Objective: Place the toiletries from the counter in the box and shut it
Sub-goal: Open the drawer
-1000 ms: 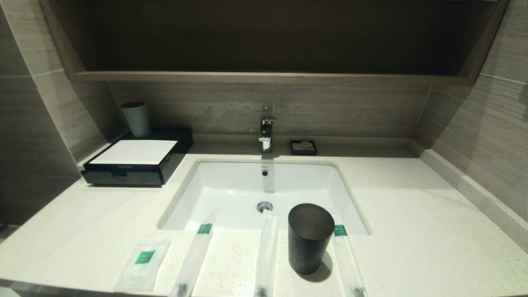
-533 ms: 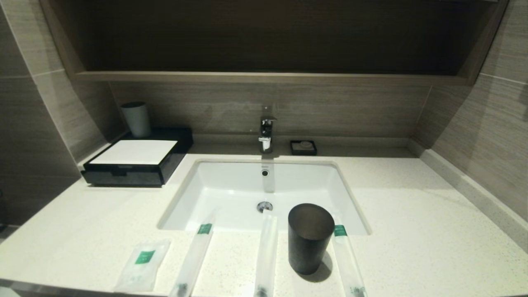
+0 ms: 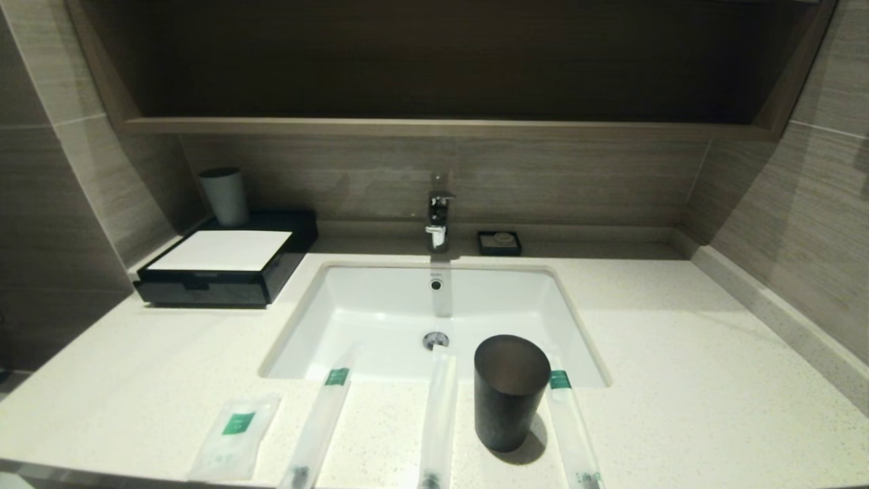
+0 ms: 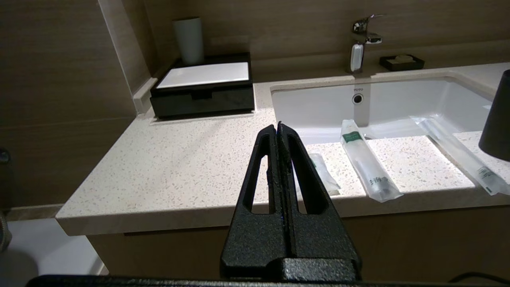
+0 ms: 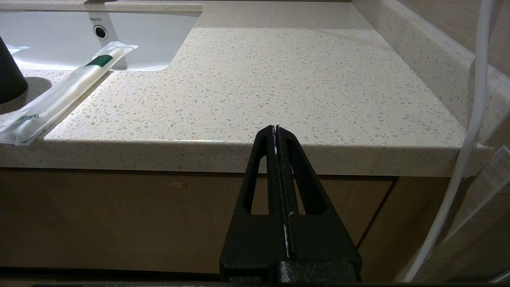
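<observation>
Three long translucent sachets lie on the counter (image 3: 679, 380) at its front edge: a left one (image 3: 319, 424), a middle one (image 3: 438, 414) and a right one (image 3: 574, 431). A shorter flat sachet (image 3: 234, 435) lies left of them. The black box (image 3: 224, 268) with a white top stands at the back left, its drawer shut. Neither gripper shows in the head view. My left gripper (image 4: 277, 127) is shut and empty, held in front of the counter edge near the short sachet (image 4: 324, 175). My right gripper (image 5: 275, 129) is shut and empty, below the counter's front right edge.
A dark cylindrical cup (image 3: 509, 390) stands between the middle and right sachets. The white sink basin (image 3: 434, 319) with a tap (image 3: 438, 217) is in the middle. A small black soap dish (image 3: 499, 242) and a pale cup (image 3: 224, 195) stand at the back.
</observation>
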